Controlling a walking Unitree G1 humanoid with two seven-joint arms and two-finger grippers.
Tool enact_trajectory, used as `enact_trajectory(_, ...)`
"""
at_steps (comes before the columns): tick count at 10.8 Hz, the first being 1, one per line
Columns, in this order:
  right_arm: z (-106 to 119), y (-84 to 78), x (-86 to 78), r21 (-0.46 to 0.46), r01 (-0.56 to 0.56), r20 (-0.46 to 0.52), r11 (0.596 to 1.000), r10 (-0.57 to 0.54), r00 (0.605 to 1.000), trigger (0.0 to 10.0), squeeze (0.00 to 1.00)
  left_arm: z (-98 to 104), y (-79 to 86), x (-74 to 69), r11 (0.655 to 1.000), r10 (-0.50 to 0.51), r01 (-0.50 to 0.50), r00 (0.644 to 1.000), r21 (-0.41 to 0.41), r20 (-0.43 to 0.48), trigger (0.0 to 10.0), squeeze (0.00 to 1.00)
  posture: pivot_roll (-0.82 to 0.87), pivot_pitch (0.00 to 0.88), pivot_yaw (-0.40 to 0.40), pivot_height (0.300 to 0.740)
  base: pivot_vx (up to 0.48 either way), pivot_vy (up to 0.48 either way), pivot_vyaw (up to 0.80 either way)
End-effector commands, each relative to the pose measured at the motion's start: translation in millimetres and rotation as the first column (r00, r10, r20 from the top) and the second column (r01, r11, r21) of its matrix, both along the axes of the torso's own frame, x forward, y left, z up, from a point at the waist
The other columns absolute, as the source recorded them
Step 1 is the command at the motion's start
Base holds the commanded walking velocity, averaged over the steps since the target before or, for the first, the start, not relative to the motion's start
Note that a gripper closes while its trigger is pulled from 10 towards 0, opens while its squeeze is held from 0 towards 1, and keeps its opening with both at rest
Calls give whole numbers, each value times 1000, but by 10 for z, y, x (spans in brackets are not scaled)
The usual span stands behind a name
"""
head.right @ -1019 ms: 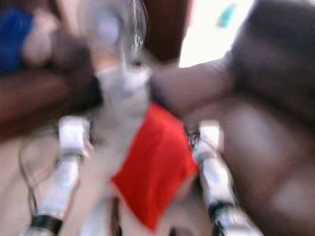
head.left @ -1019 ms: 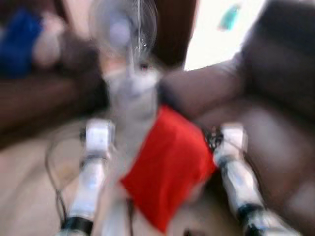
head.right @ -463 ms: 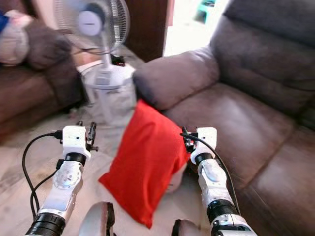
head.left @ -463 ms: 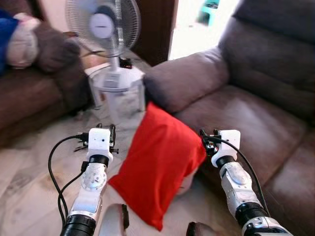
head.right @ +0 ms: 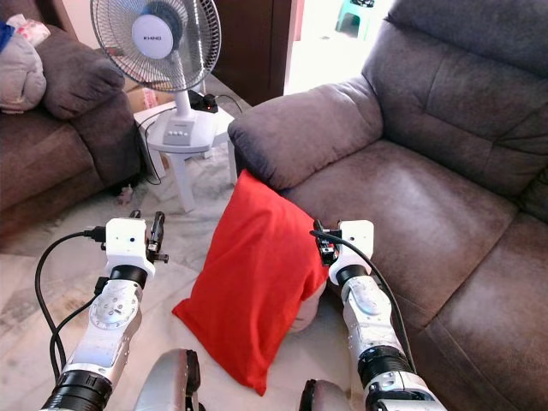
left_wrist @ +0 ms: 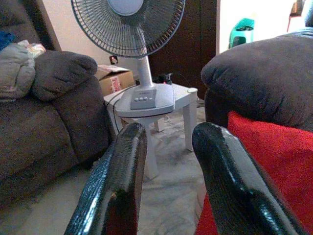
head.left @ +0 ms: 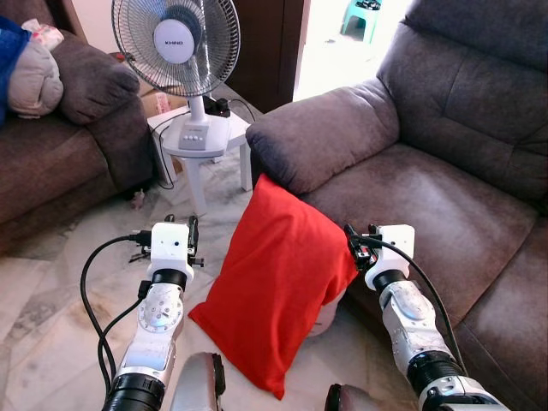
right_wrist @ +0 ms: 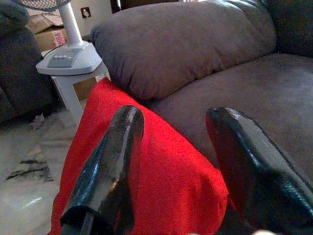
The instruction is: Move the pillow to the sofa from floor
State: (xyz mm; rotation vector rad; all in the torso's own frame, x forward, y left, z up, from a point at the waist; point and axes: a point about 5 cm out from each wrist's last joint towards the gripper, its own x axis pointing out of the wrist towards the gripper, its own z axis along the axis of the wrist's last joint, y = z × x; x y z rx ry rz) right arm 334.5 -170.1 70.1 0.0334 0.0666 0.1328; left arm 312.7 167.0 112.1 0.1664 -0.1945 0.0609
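The red pillow (head.left: 278, 287) stood on the floor (head.left: 51, 317) betw. both hands, leaning on the sofa (head.left: 428, 197) front. It looked soft & light, prob. squashy, so best squeezed from both flat sides. Long axis ran tilted upright, top corner pointing at the armrest. Left hand (left_wrist: 164, 171) was part open, empty, just beside the pillow. Right hand (right_wrist: 176, 161) was wide open, fingers straddling its upper edge, not gripping

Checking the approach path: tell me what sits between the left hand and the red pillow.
Nothing sits there. In the left eye view, a bare stretch of marble floor shows between the open left hand and the red pillow leaning on the sofa.
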Motion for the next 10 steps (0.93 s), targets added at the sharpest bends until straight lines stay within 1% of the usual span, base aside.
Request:
enact_trajectory(1, -4, 9, -4, 4, -6, -4, 1000, 6, 1000, 10000, 0, 25, -12, 16, 1000, -9, 9, 1000, -3, 3, 10000, 0, 49, 66, -47, 588, 0, 0, 0)
enact_trajectory(4, -13, 26, -11, 7, -16, -7, 1000, 17, 1000, 10000, 0, 38, -21, 13, 1000, -10, 10, 1000, -10, 14, 10000, 0, 49, 68, -46, 588, 0, 0, 0)
enact_trajectory(5, -18, 28, -14, 8, -18, -8, 1000, 18, 1000, 10000, 0, 27, -24, 15, 1000, -14, 14, 1000, -3, 4, 10000, 0, 49, 67, -46, 588, 0, 0, 0)
enact_trajectory(6, -48, 46, -9, -8, -27, -42, 1000, 27, 999, 10000, 0, 26, -26, 14, 1000, -15, 15, 1000, -10, 5, 10000, 0, 50, 66, -47, 588, 0, 0, 0)
enact_trajectory(7, -31, 50, -3, 14, -21, -30, 1000, 22, 999, 10000, 0, 31, -18, 15, 1000, -13, 13, 1000, -14, 8, 10000, 0, 51, 66, -48, 578, 0, 0, 0)
enact_trajectory(9, -22, 57, -6, 5, -35, -19, 999, 35, 999, 10000, 0, 33, -18, 15, 1000, -10, 11, 1000, -15, 8, 10000, 0, 50, 67, -49, 553, 0, 0, 0)
enact_trajectory(10, -26, 64, -17, 4, -44, -14, 999, 44, 999, 10000, 0, 28, -18, 14, 1000, -11, 11, 1000, -11, 6, 10000, 0, 48, 66, -50, 553, 0, 0, 0)
